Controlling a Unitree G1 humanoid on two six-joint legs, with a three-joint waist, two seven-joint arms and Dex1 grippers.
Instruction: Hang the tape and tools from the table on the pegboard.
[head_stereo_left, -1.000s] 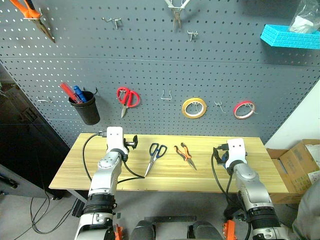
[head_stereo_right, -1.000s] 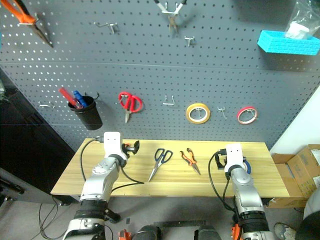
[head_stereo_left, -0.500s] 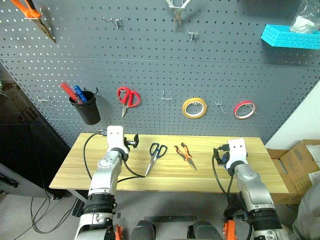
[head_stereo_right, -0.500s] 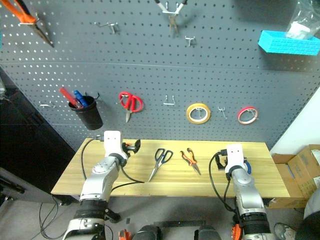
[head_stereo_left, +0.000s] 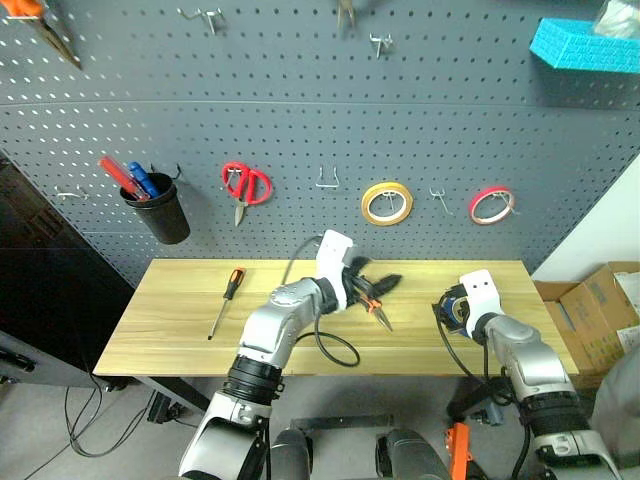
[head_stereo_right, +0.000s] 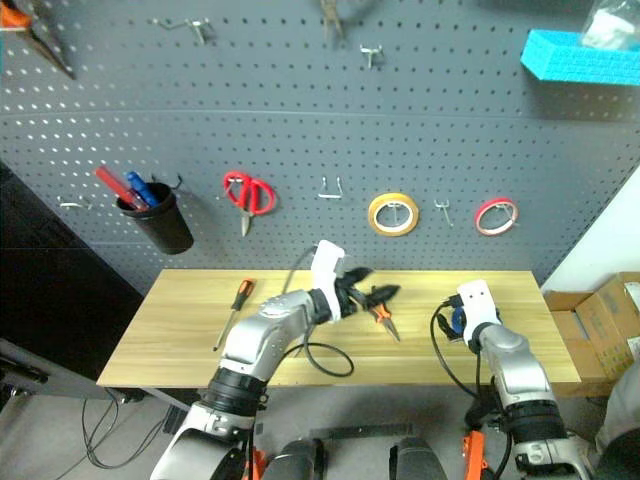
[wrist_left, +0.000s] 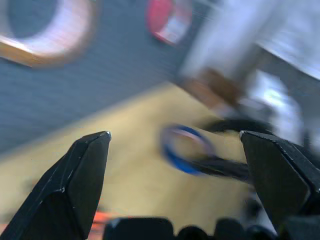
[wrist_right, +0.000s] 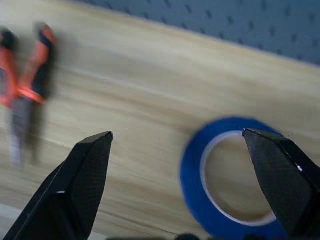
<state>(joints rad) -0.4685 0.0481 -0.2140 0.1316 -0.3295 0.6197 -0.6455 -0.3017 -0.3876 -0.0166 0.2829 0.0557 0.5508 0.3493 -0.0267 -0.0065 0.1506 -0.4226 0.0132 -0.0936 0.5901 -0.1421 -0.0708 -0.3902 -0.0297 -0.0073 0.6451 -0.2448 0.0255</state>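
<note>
We see the perforated grey pegboard (head_stereo_left: 300, 120) behind our wood-grain table (head_stereo_left: 180, 330). The slim screwdriver (head_stereo_left: 226, 300) lies at left, tip toward us. The pliers (wrist_right: 27, 75) rest mid-table. The flat blue tape (wrist_right: 227, 175) ring lies at right. Our left gripper (head_stereo_left: 372, 288) and right gripper (wrist_right: 185, 200) both gape wide, empty.

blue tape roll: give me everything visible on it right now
The blue tape is a thin ring with a pale inner core and an open centre, lying flat on the light wood table toward its right end. The right gripper hovers over it, fingers open and not touching. The orange-handled pliers lie apart from it.
</note>
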